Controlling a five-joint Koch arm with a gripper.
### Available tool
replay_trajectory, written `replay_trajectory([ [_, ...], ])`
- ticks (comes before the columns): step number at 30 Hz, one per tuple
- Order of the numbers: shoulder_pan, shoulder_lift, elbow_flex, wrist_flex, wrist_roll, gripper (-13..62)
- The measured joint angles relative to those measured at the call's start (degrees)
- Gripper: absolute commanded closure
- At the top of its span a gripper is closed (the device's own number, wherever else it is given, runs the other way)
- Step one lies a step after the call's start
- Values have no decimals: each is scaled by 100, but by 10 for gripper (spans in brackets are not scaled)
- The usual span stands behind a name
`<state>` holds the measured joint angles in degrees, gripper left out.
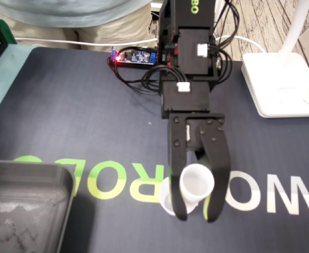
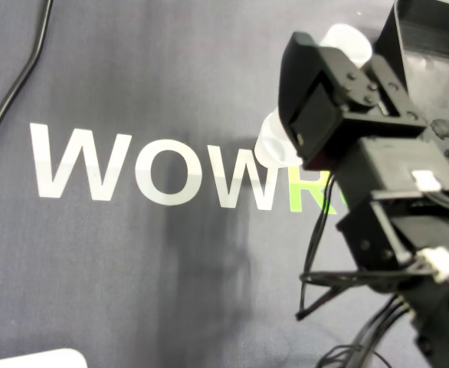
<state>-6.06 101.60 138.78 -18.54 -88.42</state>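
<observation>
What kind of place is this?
Probably someone's hobby robot desk: a dark printed mat, a bare circuit board, a white lamp base, and a gripper around a small white cup.

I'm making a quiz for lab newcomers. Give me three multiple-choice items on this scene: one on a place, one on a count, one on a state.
1. In the fixed view, where does the dark grey plastic tray sit?
A. lower left
B. upper right
C. centre

2. How many small white plastic cups show?
A. one
B. two
C. four

3. How does the black claw stand?
A. wide open over bare mat
B. jaws closed on a cup
C. out of view

Answers:
1 A: its rim fills that corner.
2 B: the held cup and the second cup just beside it.
3 B: both jaws meet the held cup's sides.
</observation>
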Motion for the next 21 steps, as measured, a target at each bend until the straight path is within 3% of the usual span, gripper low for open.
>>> replay_trajectory([
  [21, 290, -439, 123, -149, -193, 444],
])
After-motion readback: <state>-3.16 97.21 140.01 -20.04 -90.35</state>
